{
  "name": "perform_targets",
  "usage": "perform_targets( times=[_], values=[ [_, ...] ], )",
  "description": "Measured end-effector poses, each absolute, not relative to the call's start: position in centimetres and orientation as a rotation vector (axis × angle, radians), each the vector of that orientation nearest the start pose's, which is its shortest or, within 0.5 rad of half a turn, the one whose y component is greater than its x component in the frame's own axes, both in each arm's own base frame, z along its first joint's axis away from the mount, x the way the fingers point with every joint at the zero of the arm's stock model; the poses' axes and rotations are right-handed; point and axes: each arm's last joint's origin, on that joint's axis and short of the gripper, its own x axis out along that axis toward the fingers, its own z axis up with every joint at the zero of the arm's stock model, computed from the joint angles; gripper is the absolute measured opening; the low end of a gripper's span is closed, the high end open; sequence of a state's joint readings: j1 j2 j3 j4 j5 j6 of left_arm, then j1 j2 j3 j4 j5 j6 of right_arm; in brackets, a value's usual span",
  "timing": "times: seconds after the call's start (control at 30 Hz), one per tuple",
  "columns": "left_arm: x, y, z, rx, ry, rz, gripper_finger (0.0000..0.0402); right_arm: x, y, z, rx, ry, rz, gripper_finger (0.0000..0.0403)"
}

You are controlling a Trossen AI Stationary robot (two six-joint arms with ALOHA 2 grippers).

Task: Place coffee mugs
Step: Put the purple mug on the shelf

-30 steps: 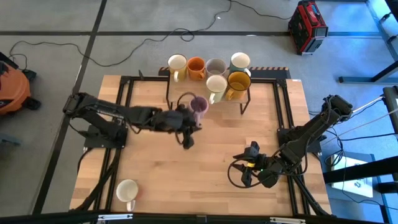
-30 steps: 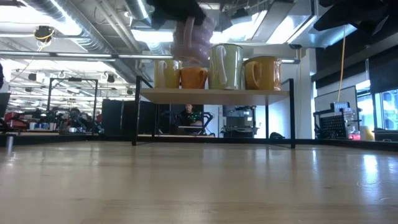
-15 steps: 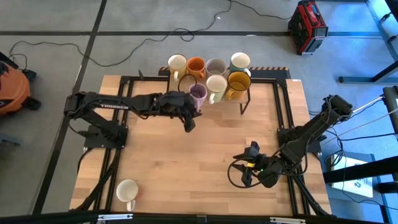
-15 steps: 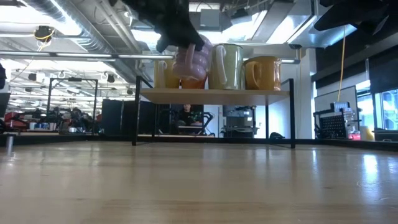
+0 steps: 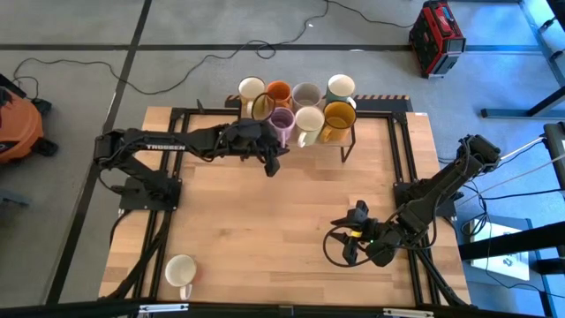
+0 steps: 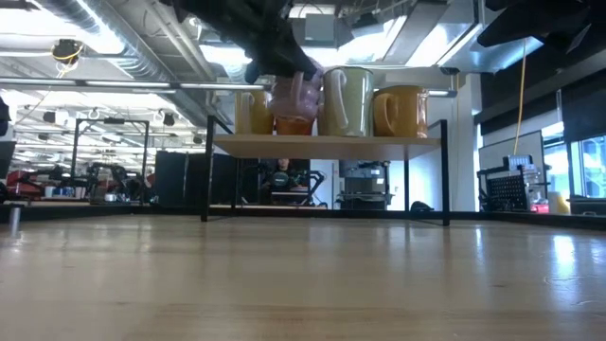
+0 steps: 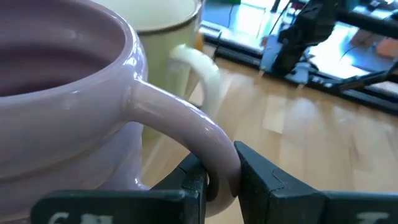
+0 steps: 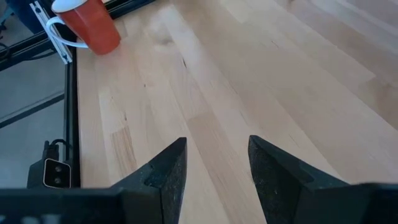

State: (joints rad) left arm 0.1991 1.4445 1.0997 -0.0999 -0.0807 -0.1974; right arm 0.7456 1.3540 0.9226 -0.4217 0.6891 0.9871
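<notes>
My left gripper (image 5: 270,139) is shut on the lilac mug (image 5: 282,120) at the front row of the black rack (image 5: 346,141) along the far edge. The mug is beside a cream mug (image 5: 308,119) and an amber one (image 5: 337,117). Behind them stand cream (image 5: 252,88), orange (image 5: 278,92), grey-beige (image 5: 305,93) and mint (image 5: 341,86) mugs, all on their bases. One more mug (image 5: 180,269), white from above, stands near the near left corner. My right gripper (image 5: 350,237) waits open over the near right of the table. My left gripper pinches the lilac mug's handle (image 7: 214,143) at its outer curve between the two fingers (image 7: 261,177). The fingers come slanting from the table's left and near side, about level. The mug is upright, and in the low view its base (image 6: 292,106) hangs clear above the shelf board.
The rack's shelf (image 6: 327,142) stands raised on thin black legs over the table's far edge. A black frame rail (image 5: 402,150) runs along the table's sides. The right wrist view shows a red mug with a white handle (image 8: 87,25) far off at the table's edge.
My left arm has reached toward the far edge, carrying the lilac mug from over the open table to the rack's front row, beside the cream mug. The mug has stayed upright in the same hold. The right arm has kept still.
</notes>
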Motion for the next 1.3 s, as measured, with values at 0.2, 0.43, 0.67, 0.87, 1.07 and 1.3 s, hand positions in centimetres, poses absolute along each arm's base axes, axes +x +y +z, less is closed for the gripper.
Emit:
perform_targets(
  times=[0.2, 0.43, 0.67, 0.87, 1.07, 1.3],
  values=[
    [31.5, 6.6, 27.5, -0.237, 0.373, 0.311, 0.0051, 21.1, 17.0, 24.6, 0.391, 0.581, -0.262, 0.016],
    [31.1, 7.3, 26.6, -0.253, 0.357, 0.317, 0.0051, 21.1, 17.0, 24.6, 0.399, 0.579, -0.263, 0.016],
    [30.7, 8.3, 26.1, -0.264, 0.335, 0.314, 0.0051, 21.1, 17.0, 24.6, 0.4, 0.579, -0.262, 0.016],
    [30.7, 8.4, 26.0, -0.278, 0.312, 0.293, 0.0051, 21.1, 17.0, 24.6, 0.398, 0.577, -0.264, 0.016],
    [30.9, 8.7, 25.7, -0.271, 0.305, 0.314, 0.0051, 21.1, 16.9, 24.6, 0.396, 0.57, -0.271, 0.016],
    [31.7, 8.9, 25.2, -0.279, 0.273, 0.317, 0.0064, 21.1, 16.9, 24.6, 0.4, 0.563, -0.274, 0.016]
  ],
)
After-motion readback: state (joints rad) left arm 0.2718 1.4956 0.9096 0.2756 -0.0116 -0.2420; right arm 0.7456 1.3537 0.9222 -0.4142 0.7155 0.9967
